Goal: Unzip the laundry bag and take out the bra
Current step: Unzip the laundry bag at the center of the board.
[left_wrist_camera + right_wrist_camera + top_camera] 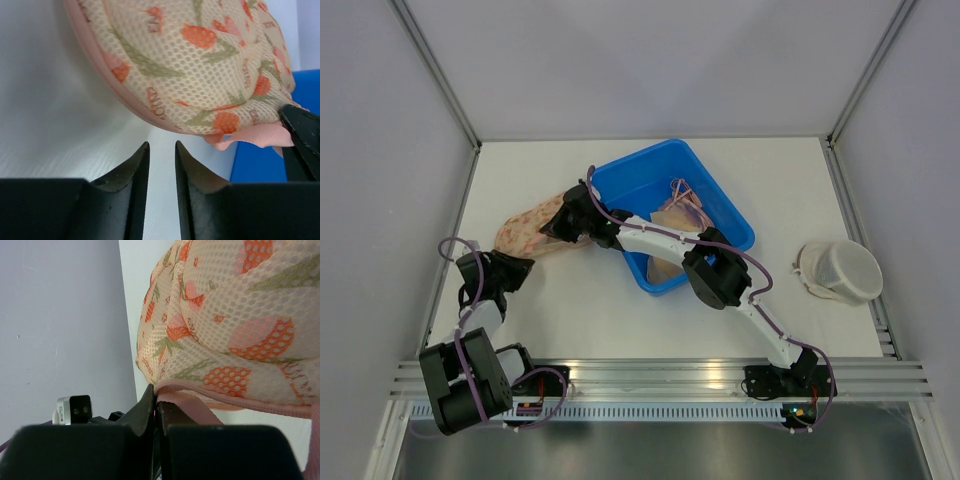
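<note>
An aluminium rail [660,375] runs along the near edge and carries both arm bases. Beyond it lies the white, matte tabletop [570,320].

The left gripper [515,268] [161,147] hovers low over the tabletop at the near left. Its jaws are nearly closed, with only a thin slit between them and nothing in it. It is just short of the near end of the floral peach mesh laundry bag [532,228] [200,65] [240,315].

The bag rests on the tabletop left of centre, its far end beside the left corner of the blue plastic bin [638,190]. The right arm stretches diagonally from its base at the near right. The right gripper [575,215] [156,395] is clamped on the pink fabric binding around the middle of the bag. What the bag holds cannot be made out through the mesh.

Pale beige garments [675,210] lie inside the bin. A white, round mesh pouch [840,272] sits well apart from it, near the right edge.

Plain pale grey walls enclose the tabletop on three sides, with slanting aluminium posts at the two far corners.
</note>
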### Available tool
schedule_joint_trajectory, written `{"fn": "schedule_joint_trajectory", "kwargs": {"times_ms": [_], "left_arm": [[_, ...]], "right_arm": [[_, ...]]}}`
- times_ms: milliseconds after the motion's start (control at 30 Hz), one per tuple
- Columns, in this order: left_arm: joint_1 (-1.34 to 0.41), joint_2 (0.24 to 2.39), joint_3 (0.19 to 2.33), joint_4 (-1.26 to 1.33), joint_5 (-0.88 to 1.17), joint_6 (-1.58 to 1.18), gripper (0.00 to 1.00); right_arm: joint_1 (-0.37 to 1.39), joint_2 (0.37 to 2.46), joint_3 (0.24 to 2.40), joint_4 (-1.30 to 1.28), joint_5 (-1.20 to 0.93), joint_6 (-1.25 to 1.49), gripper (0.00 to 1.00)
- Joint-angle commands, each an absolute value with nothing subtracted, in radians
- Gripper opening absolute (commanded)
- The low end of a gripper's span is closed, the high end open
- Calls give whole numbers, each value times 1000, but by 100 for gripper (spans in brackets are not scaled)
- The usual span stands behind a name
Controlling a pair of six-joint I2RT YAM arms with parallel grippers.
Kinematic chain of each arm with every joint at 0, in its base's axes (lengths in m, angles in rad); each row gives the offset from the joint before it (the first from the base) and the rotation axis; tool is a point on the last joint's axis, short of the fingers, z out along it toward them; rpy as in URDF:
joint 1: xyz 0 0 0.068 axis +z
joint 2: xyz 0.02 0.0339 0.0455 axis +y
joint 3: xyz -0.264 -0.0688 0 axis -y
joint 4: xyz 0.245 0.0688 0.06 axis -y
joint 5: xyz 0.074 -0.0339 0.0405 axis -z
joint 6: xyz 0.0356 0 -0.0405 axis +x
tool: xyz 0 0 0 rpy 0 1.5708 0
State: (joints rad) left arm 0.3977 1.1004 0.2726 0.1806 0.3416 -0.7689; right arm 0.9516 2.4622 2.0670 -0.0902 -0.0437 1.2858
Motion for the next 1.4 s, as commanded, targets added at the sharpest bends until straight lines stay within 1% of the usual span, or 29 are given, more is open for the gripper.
{"fn": "schedule_joint_trajectory", "kwargs": {"times_ms": [0,33,133,233,467,733,1067,1267,1333,1367], "left_arm": [[402,1111,262,345,448,-764,33],[400,1112,261,365,456,-762,37],[400,1111,264,383,469,-759,43],[400,1124,262,403,468,-750,45],[400,1218,241,540,518,-781,47],[400,1233,253,554,512,-784,47],[399,1246,261,574,511,-788,43],[400,1236,273,549,508,-785,34],[400,1233,275,534,502,-784,33],[400,1235,278,522,496,-781,29]], "right_arm": [[948,2427,2095,-57,-72,1287,0],[946,2424,2095,-55,-75,1289,0],[946,2422,2103,-55,-80,1293,0],[946,2422,2102,-48,-86,1298,1],[946,2405,2088,-38,-100,1301,0],[946,2402,2068,-17,-112,1313,0],[948,2381,2020,-8,-117,1321,0],[951,2376,2002,25,-118,1322,0],[951,2376,2003,25,-118,1322,1],[951,2376,2002,25,-118,1322,1]]}}
